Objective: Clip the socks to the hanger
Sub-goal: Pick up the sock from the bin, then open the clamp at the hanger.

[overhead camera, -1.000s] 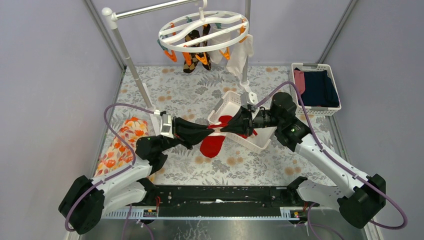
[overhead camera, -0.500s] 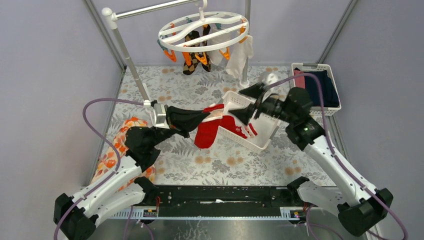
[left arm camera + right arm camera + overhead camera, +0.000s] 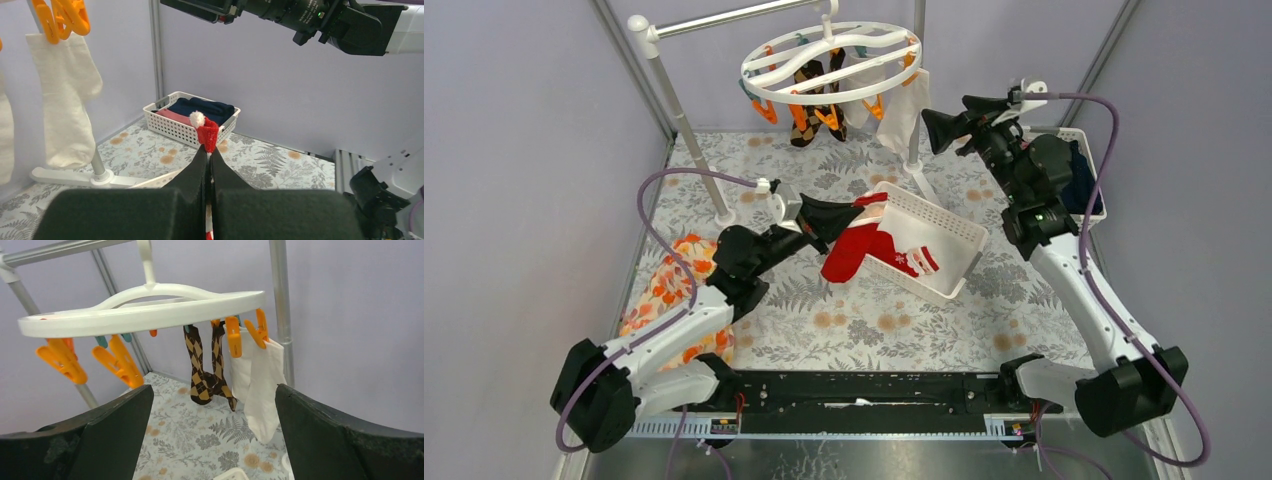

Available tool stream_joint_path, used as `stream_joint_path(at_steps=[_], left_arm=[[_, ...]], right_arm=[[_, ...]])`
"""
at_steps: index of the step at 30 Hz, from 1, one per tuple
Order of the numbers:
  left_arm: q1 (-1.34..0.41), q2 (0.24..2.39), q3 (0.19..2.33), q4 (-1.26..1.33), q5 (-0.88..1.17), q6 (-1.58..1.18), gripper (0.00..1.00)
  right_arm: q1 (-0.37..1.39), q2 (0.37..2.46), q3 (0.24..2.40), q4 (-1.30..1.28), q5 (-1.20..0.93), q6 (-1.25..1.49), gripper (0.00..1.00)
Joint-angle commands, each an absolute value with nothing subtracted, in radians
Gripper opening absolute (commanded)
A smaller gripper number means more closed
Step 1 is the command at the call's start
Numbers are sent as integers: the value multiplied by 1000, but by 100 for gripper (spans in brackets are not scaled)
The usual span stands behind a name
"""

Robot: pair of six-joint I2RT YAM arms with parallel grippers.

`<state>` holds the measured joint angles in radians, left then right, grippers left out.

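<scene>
Left hand (image 3: 207,150) pinches the red sock (image 3: 207,134) – limp, light, best held near its cuff – while the right hand (image 3: 212,389) gapes empty.

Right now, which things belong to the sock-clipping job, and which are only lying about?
Job: hanger; argyle socks and white socks, already clipped; red sock in the shut left tool; second red sock.
Lying about: floral cloth; basket of folded clothes; middle white basket.
</scene>
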<state>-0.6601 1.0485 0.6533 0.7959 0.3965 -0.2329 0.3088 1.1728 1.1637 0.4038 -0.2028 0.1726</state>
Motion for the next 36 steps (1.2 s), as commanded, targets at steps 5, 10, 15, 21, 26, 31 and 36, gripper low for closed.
stream_joint_path(at_steps=[5,10,15,21,26,31,36], left_arm=[[-655,1188,666,1119,345,-119,0],[-654,1280,698,1229,376,-75,0],[-654,1334,715,1241,394,-18,0],[-644,1358,675,1298,392,-34,0],[-611,1346,665,1281,394,-58,0],[-599,1345,659,1292,420,-87,0],[-596,1335,647,1292,418,-89,0]], right_arm=[[299,1305,1239,583,-199,205,80],[299,1420,1308,624,-309,184,88],[299,1472,1359,635,-280,150,86],[299,1389,1226,735,-463,139,85],[299,1345,1178,703,-652,96,90],[299,1318,1158,670,-429,37,90],[298,1342,1154,752,-195,87,74]])
